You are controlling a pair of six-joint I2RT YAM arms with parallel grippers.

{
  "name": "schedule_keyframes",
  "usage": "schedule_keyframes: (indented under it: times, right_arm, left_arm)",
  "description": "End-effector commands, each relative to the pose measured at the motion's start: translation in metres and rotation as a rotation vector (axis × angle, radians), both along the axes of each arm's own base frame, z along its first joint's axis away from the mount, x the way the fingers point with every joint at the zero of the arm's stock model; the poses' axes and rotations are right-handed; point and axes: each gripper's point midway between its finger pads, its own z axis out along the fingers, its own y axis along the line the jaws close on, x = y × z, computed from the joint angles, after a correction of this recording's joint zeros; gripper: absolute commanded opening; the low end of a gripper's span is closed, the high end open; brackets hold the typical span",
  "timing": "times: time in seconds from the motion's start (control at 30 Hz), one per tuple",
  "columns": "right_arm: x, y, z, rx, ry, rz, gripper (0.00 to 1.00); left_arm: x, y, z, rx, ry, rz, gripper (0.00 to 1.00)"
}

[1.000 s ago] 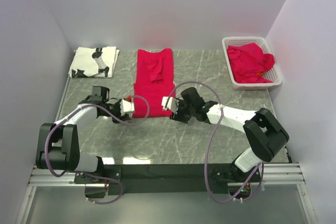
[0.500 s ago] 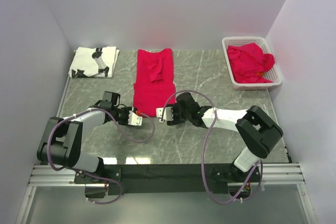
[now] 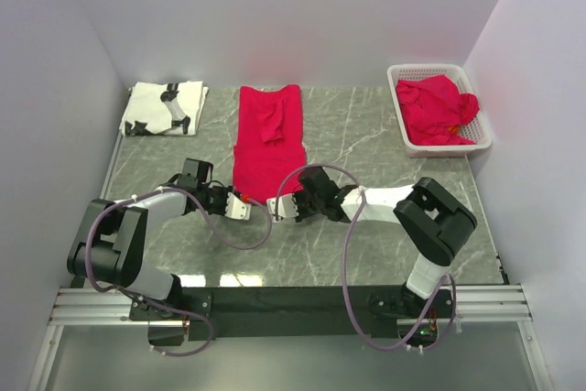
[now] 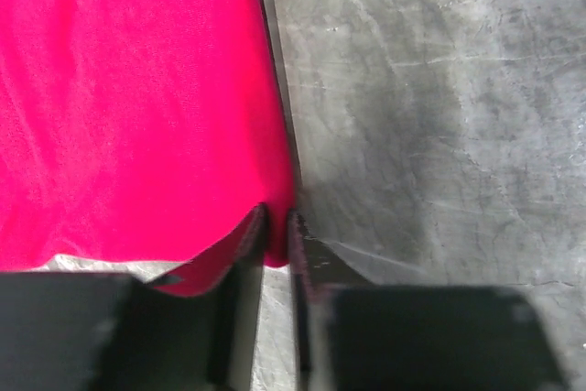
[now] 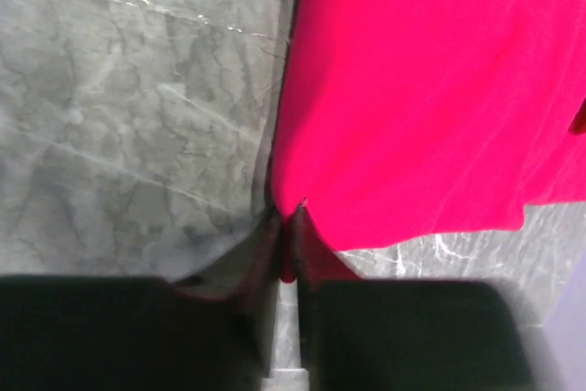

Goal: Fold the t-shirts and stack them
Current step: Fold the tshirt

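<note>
I have the red t-shirt [image 3: 265, 139] lying as a long strip mid-counter [image 3: 385, 226], its sides already folded in. The left gripper [image 3: 240, 209] and right gripper [image 3: 280, 210] sit at its two near hem corners. In both wrist views the jaws stand narrow with red cloth nipped between them. I judge this the start of the crosswise fold. Next I must lift both corners together and carry them level toward the collar. The white patterned t-shirt [image 3: 165, 107] lies folded far left, and more red t-shirts [image 3: 438, 109] fill the basket [image 3: 430, 69].
</note>
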Motion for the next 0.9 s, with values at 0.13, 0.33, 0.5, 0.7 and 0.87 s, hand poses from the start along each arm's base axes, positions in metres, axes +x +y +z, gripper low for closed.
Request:
schedule_keyframes:
  times: [0.13,0.33,0.5,0.7,0.87]
  right_arm:
    - [-0.006,-0.003,0.008,0.009,0.063,-0.063,0.00]
    - [-0.026,-0.005,0.041,0.100,0.125,-0.099,0.00]
    - [-0.044,-0.012,0.060,0.130,0.173,-0.113,0.00]
    - [-0.089,-0.018,0.084,0.161,0.227,-0.058,0.00]
    - [-0.142,-0.018,0.106,0.202,0.278,0.017,0.00]
  left_arm:
    - [-0.003,0.004,0.002,0.033,0.055,0.028,0.04]
    - [-0.019,-0.004,0.030,-0.033,0.057,0.011,0.01]
    - [-0.049,-0.009,0.044,-0.061,0.081,-0.035,0.01]
    - [-0.106,-0.012,0.066,-0.105,0.130,-0.093,0.01]
    - [-0.149,-0.013,0.095,-0.159,0.165,-0.142,0.01]
